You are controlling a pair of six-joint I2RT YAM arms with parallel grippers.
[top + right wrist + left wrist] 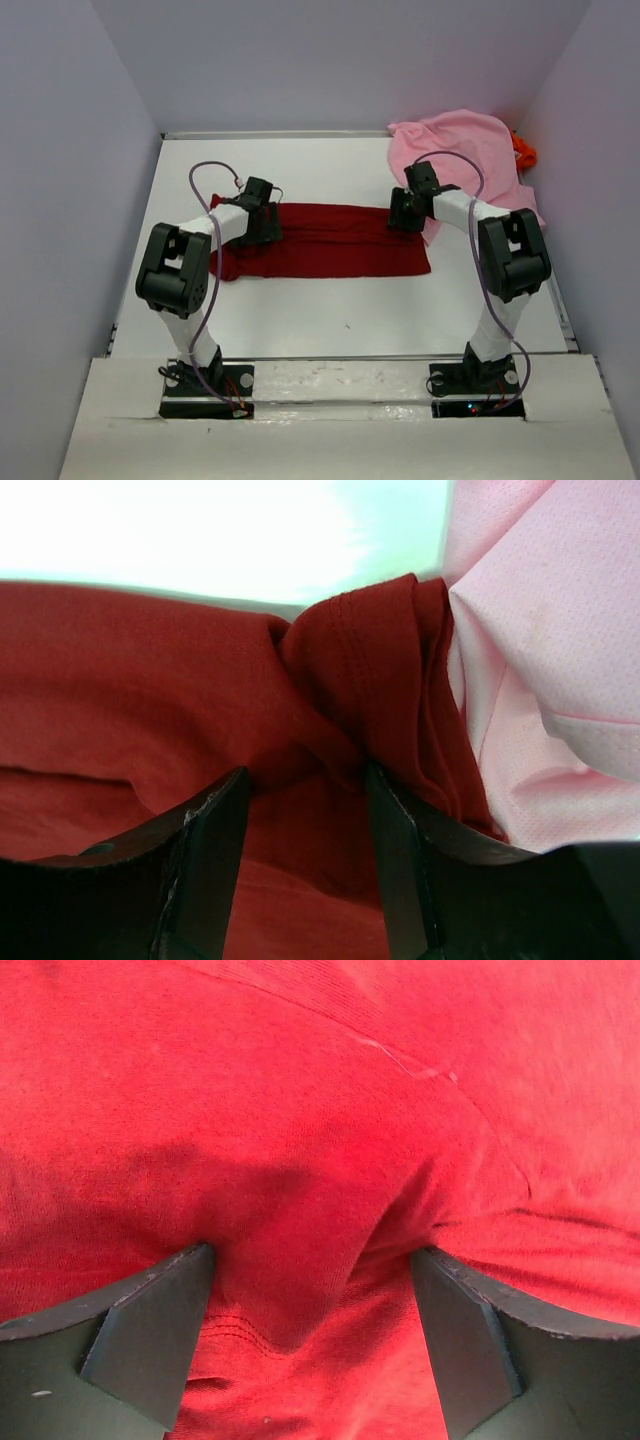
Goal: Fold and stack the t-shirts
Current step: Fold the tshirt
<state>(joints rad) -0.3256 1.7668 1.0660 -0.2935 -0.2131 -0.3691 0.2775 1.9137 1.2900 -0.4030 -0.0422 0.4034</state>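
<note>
**Position.** The dark red t-shirt (330, 245) lies as a flattened horizontal band across the centre of the table (350, 320) in the top view. The light pink t-shirt (460, 150) is heaped at the upper right, and its lower edge touches the red band's right end. The bright orange t-shirt (524, 152) shows only as a sliver behind the pink heap.

**Gripper state.** The left gripper (312, 1253) is set down on the band's upper left end. Its jaws are spread wide, with a loose bulge of red cloth between them that is not squeezed. The right gripper (305, 772) sits at the band's upper right corner. Its jaws are about half drawn in and pinch a raised ridge of red cloth near the hem.

**Fault conditions.**
- Uneven hold: if the arms lift while only the right side is clamped, the left end probably stays on the table. The band then skews or drags.
- Partial layer pickup: several red layers are stacked at the right corner. A pinch that catches only the upper ones likely lets the fold fall open.
- Foreign cloth: pink fabric lies directly beside the right jaw. Any drift toward it risks catching that shirt and dragging it along.
- Mid-panel grab: if the left jaws close on the bulge and not on an edge, a wrinkle likely forms.
</note>
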